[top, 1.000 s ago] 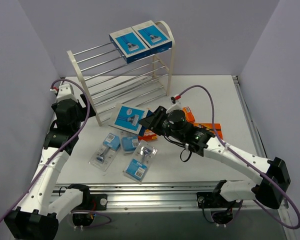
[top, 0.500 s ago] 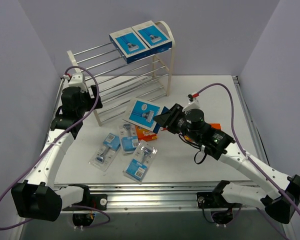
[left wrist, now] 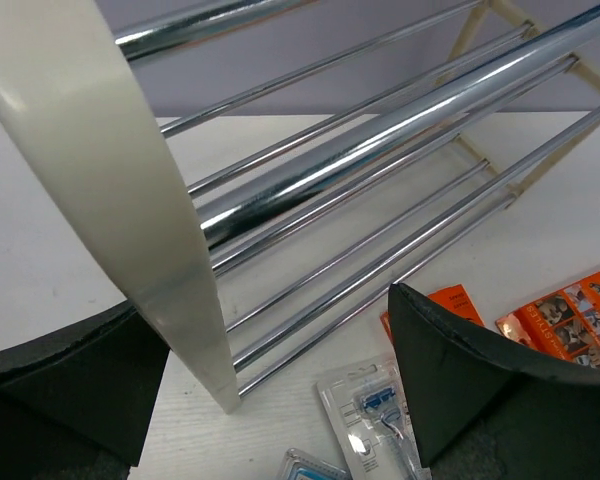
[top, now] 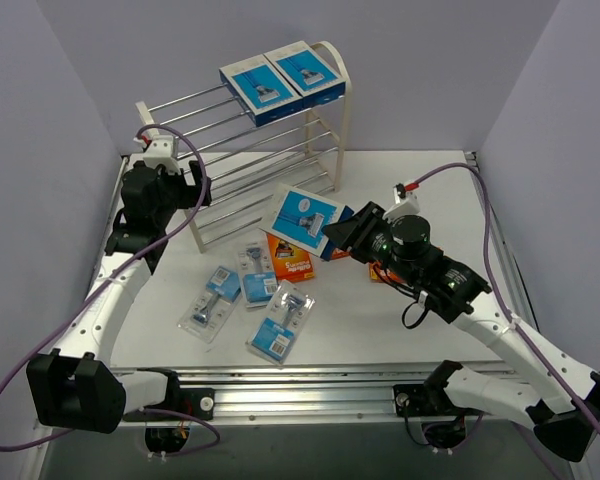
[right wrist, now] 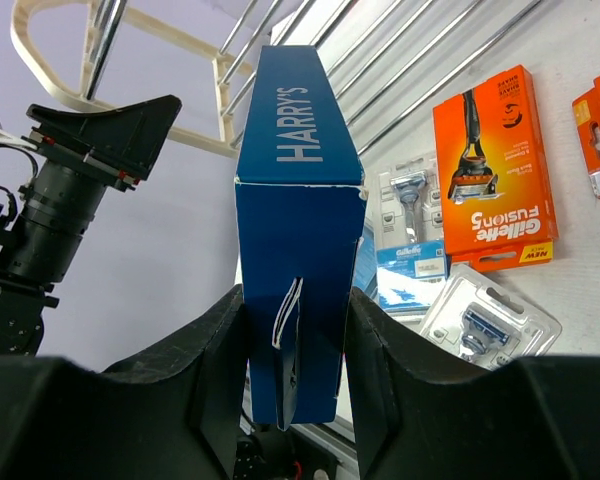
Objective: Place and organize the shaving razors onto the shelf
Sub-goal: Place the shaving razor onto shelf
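Note:
The shelf [top: 242,150] stands at the back left, with two blue razor boxes [top: 262,88] [top: 305,70] on its top tier. My right gripper [top: 346,232] is shut on a third blue box [top: 306,217] and holds it above the table. In the right wrist view that box [right wrist: 298,200] stands edge-on between the fingers [right wrist: 220,370]. My left gripper [top: 185,186] is open at the shelf's left end post [left wrist: 110,200], which sits between its spread fingers [left wrist: 460,380]. Three clear blister packs [top: 212,298] [top: 255,275] [top: 283,322] and an orange pack [top: 290,257] lie on the table.
Another orange pack [top: 382,272] shows partly under my right arm. More orange packs [left wrist: 570,320] lie right of the shelf's foot in the left wrist view. A metal rail [top: 300,385] runs along the near table edge. Purple walls close in on both sides.
My right gripper has carried the blue box up and to the right, off the other packs. My left gripper has moved forward to the shelf's left end post.

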Controlling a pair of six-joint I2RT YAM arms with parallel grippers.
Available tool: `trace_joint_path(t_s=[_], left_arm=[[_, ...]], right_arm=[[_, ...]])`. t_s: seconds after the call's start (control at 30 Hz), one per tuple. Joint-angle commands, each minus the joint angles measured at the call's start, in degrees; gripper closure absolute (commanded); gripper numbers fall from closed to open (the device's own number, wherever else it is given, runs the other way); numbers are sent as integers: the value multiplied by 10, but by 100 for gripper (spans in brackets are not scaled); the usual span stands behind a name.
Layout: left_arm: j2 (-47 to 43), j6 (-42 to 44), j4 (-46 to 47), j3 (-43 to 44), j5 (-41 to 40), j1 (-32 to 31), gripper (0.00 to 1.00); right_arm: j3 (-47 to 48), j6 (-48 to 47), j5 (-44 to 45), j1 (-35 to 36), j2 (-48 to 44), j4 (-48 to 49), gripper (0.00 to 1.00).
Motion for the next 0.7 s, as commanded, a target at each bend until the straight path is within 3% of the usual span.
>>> trace_joint_path(t_s=[0.0,0.43,0.67], left_arm=[[-13,-2,68,11,61,0,6],[-55,-32,93,-48,120,-21,6],[-99,-32,39,-58,105,-20,6]], right_arm=[[41,-10,11,-5,-22,26,100],[77,-4,16,-5,0,40,100],[141,-16,19,-5,36,43,100]])
